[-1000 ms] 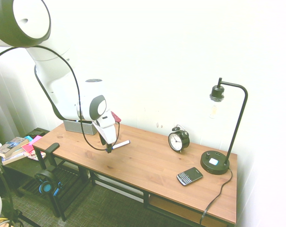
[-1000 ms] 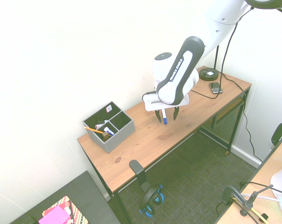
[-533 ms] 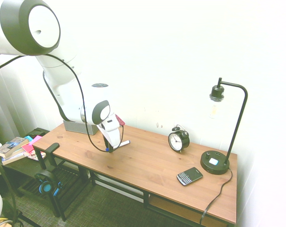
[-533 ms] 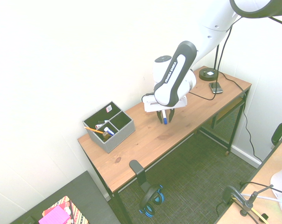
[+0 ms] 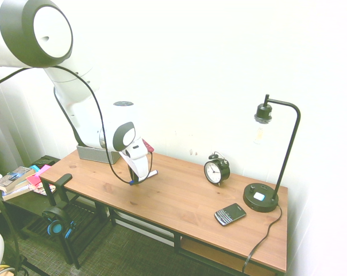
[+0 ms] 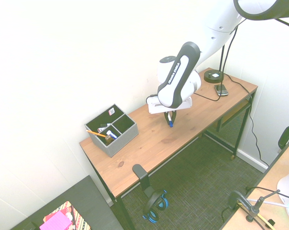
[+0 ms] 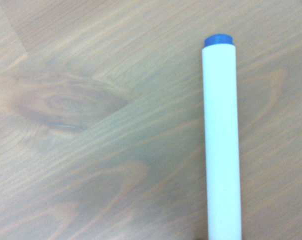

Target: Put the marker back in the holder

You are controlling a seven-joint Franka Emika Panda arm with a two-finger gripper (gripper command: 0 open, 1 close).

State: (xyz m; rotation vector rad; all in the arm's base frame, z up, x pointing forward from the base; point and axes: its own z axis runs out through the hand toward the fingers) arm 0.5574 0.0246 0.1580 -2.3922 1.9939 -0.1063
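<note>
Standing at the desk's (image 6: 149, 148) left end against the wall, one grey holder (image 6: 112, 130) is well apart from the gripper (image 6: 170, 120), bare wood between. Its fingers are closed on one marker (image 6: 170, 122) mid-desk. Rightward stand one clock (image 5: 216, 169), phone (image 5: 230, 214), lamp (image 5: 265, 195).

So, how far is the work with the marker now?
Done: the gripper has come down over the marker and its jaws are shut on it. In hand: the marker lies on the desk, not yet lifted. Left: to carry it along the desk and put it in the grey holder.
</note>
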